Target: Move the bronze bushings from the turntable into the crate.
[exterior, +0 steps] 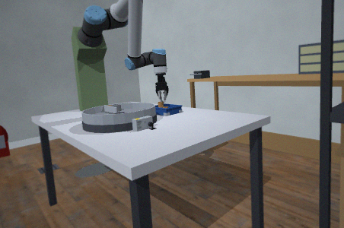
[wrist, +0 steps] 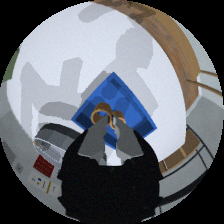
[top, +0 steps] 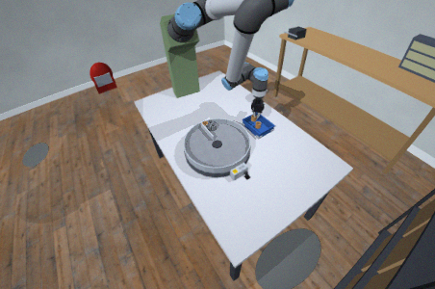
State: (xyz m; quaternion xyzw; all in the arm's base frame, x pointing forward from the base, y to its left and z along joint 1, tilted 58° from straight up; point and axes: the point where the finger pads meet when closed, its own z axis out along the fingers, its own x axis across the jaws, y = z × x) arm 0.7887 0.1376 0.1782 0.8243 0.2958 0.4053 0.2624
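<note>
My gripper (top: 255, 115) hangs over the blue crate (top: 262, 125) at the far right of the grey turntable (top: 217, 146). It is shut on a bronze bushing (wrist: 117, 120), held low inside the crate; the gripper also shows in the exterior view (exterior: 161, 97) and the wrist view (wrist: 111, 125). Another bronze bushing (wrist: 97, 115) lies in the crate beside it and shows in the top view (top: 259, 124). On the turntable, near its back rim, stands a bronze bushing (top: 205, 123) next to a steel bushing (top: 213, 126).
The turntable's control box (top: 237, 171) sits at its front edge. A wooden bench (top: 356, 58) with a dark box (top: 296, 33) stands to the right of the table. The green robot pedestal (top: 182, 55) stands behind the table.
</note>
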